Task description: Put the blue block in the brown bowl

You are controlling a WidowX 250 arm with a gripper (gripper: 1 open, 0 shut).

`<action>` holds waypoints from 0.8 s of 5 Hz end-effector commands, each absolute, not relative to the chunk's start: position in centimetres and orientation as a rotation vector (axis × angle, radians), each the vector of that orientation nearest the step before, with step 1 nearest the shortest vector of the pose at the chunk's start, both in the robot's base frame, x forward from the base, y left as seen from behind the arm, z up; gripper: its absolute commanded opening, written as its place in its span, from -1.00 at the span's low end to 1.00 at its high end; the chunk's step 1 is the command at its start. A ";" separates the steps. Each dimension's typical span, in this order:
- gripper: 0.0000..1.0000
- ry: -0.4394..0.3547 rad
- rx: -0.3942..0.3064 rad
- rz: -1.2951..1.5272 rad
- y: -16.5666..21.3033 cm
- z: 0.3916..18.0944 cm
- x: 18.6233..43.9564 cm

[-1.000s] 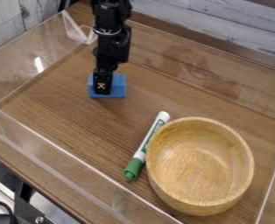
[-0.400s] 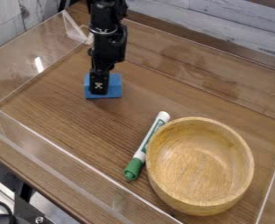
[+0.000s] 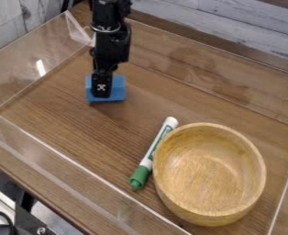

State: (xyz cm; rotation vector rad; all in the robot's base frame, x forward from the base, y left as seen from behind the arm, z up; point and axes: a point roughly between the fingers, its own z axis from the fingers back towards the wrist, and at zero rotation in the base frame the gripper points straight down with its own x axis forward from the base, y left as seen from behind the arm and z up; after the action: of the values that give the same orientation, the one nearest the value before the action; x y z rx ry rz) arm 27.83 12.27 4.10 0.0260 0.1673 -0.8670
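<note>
Gripper [image 3: 104, 89] points straight down w/ jaws pinched on the blue block [image 3: 106, 90], far up-left of the brown bowl [image 3: 209, 173]; block looks barely off the wood (can't tell if it has cleared), prob. gripped for a carry to the bowl. Green-and-white marker [image 3: 151, 153] lies just left of the bowl, near that route. Wooden tabletop [image 3: 60, 138], clear plastic walls around it.

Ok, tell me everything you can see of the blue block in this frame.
The blue block is a small bright-blue brick with plain smooth faces, probably plastic or painted wood. It sits in the left rear part of the wooden table, well apart from the marker pen and the brown bowl. The hand comes straight down onto it, shut on it and hiding much of its top. Whether it is lifted off the table is unclear.
</note>
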 end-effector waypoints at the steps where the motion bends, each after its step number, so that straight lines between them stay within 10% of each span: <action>1: -1.00 0.096 0.096 -0.839 13.0 7.4 28.7; 4: -1.00 0.093 0.100 -0.818 13.7 8.2 28.3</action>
State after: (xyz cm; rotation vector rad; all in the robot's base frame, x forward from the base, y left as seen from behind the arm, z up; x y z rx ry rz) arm 27.23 13.06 5.56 0.0324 0.1605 -0.8287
